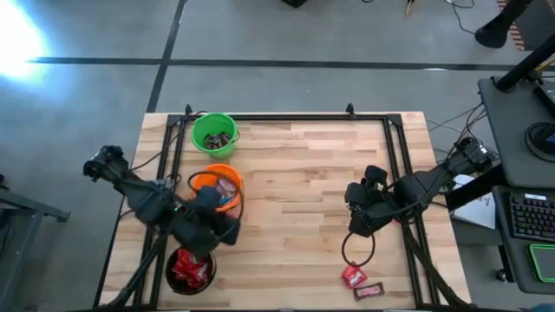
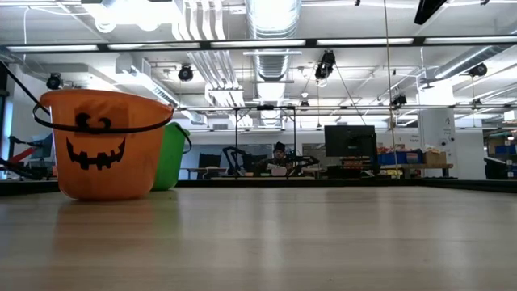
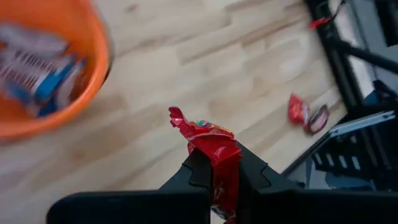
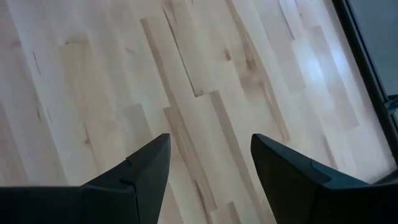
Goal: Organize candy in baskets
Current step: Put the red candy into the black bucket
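left fingers (image 3: pixel 214 180) pinching red candy (image 3: pixel 211 146), orange basket (image 3: pixel 53 68) near

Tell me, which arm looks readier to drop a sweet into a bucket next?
The left arm, probably. Its left gripper is shut on a red candy right beside the orange bucket and black bucket. The right gripper hangs open and empty over bare table.

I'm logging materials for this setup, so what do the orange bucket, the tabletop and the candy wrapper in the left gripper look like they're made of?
Orange bucket: likely molded plastic, smooth, slightly glossy, with a printed black face. Tabletop: pale wood planks, judging by visible grain and seams. Red candy wrapper pinched in the left gripper: thin, shiny, crinkled film, probably plastic or foil.
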`<state>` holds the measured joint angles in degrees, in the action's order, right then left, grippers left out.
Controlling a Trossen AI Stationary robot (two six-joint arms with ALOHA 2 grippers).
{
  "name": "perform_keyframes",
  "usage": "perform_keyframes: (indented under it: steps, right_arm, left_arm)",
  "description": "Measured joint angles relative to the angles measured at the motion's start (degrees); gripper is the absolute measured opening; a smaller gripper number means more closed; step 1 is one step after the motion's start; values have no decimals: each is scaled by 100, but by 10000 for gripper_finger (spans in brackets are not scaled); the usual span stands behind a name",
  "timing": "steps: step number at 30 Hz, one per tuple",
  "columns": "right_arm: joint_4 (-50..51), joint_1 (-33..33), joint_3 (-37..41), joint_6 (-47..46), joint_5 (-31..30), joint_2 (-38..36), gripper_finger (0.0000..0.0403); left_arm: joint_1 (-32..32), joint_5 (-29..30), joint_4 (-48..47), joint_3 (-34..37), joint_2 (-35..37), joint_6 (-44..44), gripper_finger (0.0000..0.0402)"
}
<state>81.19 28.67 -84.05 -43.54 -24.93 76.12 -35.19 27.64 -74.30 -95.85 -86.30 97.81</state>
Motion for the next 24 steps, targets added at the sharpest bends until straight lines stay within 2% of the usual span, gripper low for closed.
perform_keyframes:
  steps: [4,9,18,24]
  right_arm:
    - [2,-4,2,-1,3,0,219]
    - [2,-4,2,-3,125,0,219]
    - [2,-2,4,-49,267,2,219]
    - [2,-2,4,-42,267,2,219]
  left_arm:
    - [-475,-274,-597,0,-3,976,1]
    - [-882,-1062,-1081,0,-126,1884,1]
    - [-1422,-2345,-1076,0,-480,2726,1]
    - [-1598,-2410,-1069,0,-695,2849,8]
